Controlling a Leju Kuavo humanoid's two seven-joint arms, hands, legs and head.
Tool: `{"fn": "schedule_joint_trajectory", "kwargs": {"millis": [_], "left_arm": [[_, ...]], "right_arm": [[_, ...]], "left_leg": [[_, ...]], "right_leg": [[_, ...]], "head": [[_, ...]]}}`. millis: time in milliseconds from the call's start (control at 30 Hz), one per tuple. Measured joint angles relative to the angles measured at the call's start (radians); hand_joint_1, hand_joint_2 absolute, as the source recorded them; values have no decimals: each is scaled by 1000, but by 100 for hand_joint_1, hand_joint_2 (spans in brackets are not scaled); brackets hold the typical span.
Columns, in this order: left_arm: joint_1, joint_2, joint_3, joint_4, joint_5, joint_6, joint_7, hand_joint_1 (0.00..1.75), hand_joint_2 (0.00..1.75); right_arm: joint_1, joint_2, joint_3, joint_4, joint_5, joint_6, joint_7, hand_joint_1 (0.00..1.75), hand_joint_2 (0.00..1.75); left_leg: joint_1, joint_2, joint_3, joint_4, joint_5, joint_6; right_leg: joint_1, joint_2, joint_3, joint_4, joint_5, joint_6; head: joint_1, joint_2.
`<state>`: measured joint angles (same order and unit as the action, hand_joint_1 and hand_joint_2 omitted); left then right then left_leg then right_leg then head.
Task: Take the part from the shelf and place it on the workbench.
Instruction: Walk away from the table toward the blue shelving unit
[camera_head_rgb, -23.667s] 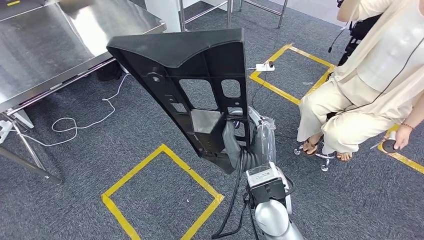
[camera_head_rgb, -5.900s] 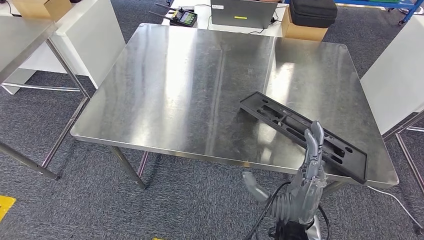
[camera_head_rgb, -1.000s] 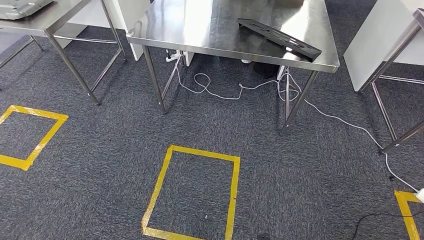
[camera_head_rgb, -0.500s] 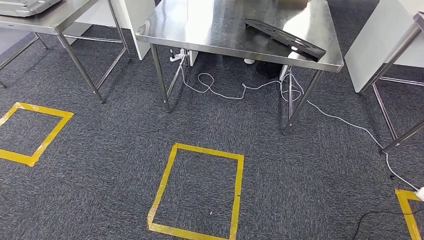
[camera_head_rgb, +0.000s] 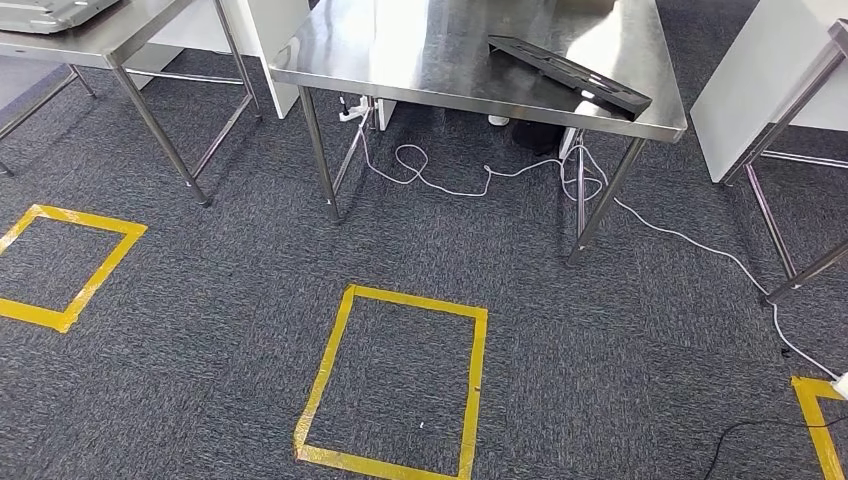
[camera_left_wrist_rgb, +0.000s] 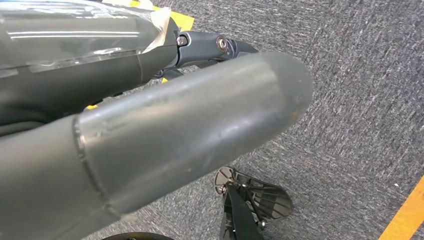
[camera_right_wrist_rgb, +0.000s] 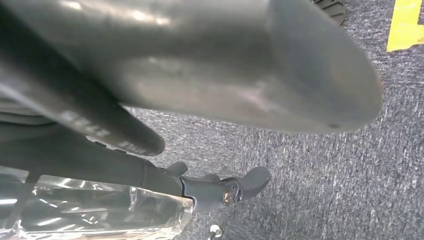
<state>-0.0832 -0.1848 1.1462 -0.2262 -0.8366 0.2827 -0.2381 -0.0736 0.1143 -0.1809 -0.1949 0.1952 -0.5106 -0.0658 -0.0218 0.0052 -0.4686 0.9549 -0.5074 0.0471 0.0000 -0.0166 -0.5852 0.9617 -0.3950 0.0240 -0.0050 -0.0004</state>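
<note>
part: we see the black part (camera_head_rgb: 570, 72) lying flat on the steel table (camera_head_rgb: 430, 60), toward the table's right near corner, long side running diagonally, its near end close to the table edge.
table: four steel legs on grey carpet (camera_head_rgb: 200, 350); shiny top with glare.
left hand: we see the left hand (camera_left_wrist_rgb: 150, 140) close up in its wrist view, thick grey thumb across the picture, darker fingers (camera_left_wrist_rgb: 220, 46) behind it; nothing in it that we can see, fingers look stretched out and not curled, so we call it apart and empty. Carpet behind it.
right hand: the right hand (camera_right_wrist_rgb: 190, 65) in its wrist view, thumb big and blurry, dark fingers (camera_right_wrist_rgb: 235, 187) stretched out beside it; holds nothing, apart.
cable: white cable (camera_head_rgb: 480, 180) loops on the carpet under the table and runs off to the right toward a white plug strip (camera_head_rgb: 840, 385) at the picture edge.
floor marks: yellow tape square (camera_head_rgb: 395, 385) on the carpet in front of us, well apart from the table; second yellow square (camera_head_rgb: 65, 265) to the left; a yellow corner (camera_head_rgb: 815, 420) at far right.
other tables: second steel table (camera_head_rgb: 90, 30) at upper left; white panel (camera_head_rgb: 770, 60) with metal legs at right.
</note>
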Motion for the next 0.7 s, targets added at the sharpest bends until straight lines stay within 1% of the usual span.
{"fn": "schedule_joint_trajectory", "kwargs": {"millis": [467,533,600,633,667,700], "left_arm": [[-2,1,-17,0,-3,0,7,0,0],[-2,3,-18,0,-4,0,9,0,0],[-3,4,-19,0,-5,0,13,0,0],[-5,4,-19,0,-7,0,14,0,0],[-6,5,-19,0,-8,0,15,0,0],[-7,5,-19,1,-10,0,16,0,0]], "right_arm": [[0,-1,-13,0,1,-13,13,0,0],[-1,0,-13,0,4,-22,22,0,0],[-1,0,-13,0,8,-29,28,0,0],[-1,-1,-13,0,9,-31,30,0,0],[-1,-1,-13,0,9,-32,30,0,0],[-1,-2,-13,0,9,-32,31,0,0]], "left_leg": [[0,3,-1,0,0,0],[-1,2,-3,4,1,2],[5,1,-6,2,9,9],[11,0,-7,-2,14,12],[17,-1,-9,-5,20,15],[20,-2,-12,-7,24,18]], "right_leg": [[0,1,-1,1,0,0],[-8,0,0,-1,5,5],[-14,-1,-3,0,7,11],[-13,0,-9,12,-3,11],[-11,2,-23,44,-25,8],[-12,4,-47,99,-58,3]], "head": [[0,0],[-1,0],[-1,0],[0,0],[2,0],[5,0]]}}
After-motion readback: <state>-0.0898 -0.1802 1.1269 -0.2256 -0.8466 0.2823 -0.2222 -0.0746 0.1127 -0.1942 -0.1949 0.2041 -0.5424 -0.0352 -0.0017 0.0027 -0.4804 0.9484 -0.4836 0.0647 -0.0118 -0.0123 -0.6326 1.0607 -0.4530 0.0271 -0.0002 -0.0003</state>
